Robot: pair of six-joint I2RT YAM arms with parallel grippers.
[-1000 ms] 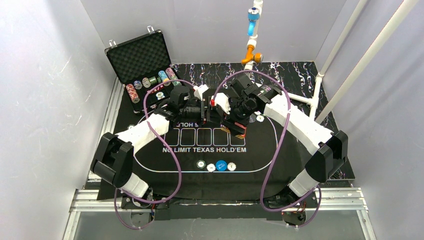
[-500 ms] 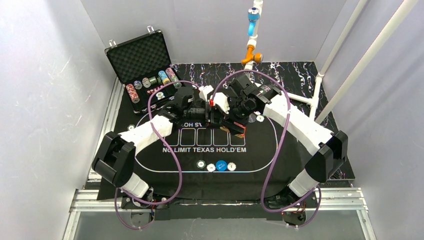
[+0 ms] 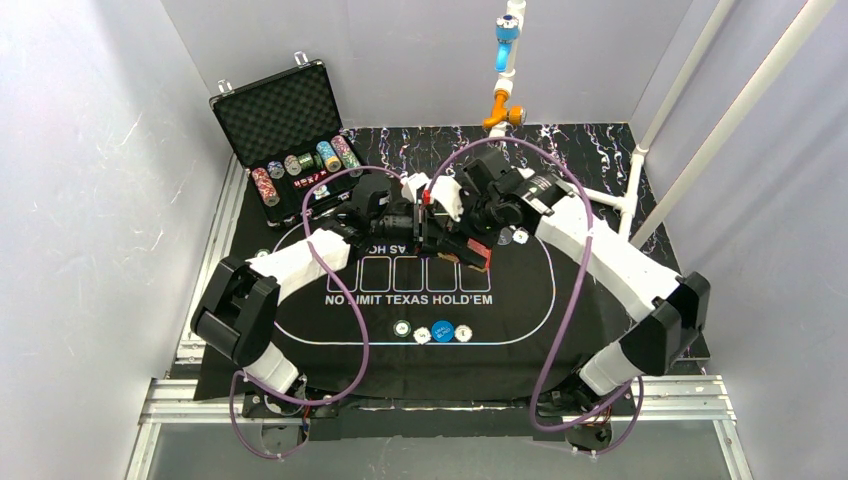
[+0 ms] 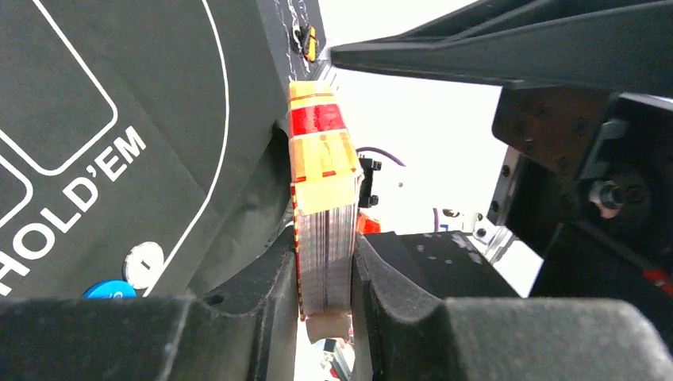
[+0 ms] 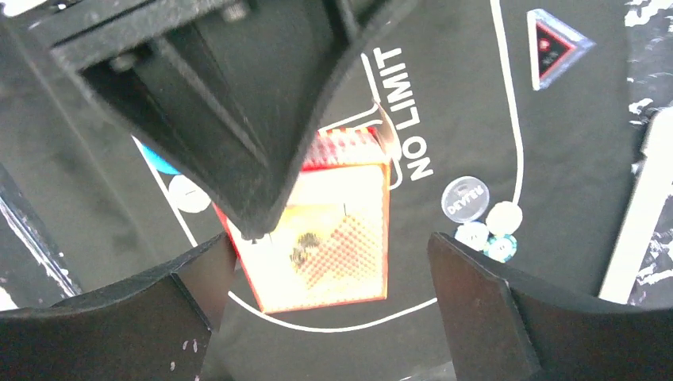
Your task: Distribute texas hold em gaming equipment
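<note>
My left fingers [image 4: 397, 270] are clamped on the deck [image 4: 321, 159] across its thickness, one pad on each broad face. The stacked card edges sit squeezed between them, so nothing can fan out. My right fingers [image 5: 492, 317] are spread wide on either side of the same deck, touching neither face as far as the wrist view shows. I read that as a hand-over, with the right side free of the deck so that the left can carry it.

From above, the deck hangs at about 2 to 3 o'clock from the middle of the mat [image 3: 580, 300]. It seems lifted off the worktop rather than lying on it, though I cannot be certain of the gap. The blue button [image 3: 442, 331] and its pale neighbours lie in a line at 6 o'clock, toward my bases. A few small round buttons [image 3: 517, 237] sit at 2 o'clock beside the right wrist. The striped chips [image 3: 300, 163] stand in the open case [image 3: 275, 112] at 10 o'clock.

Holding the deck on edge leaves its edges reachable, which I judge dealing will need. A loose squeeze could spill cards.
</note>
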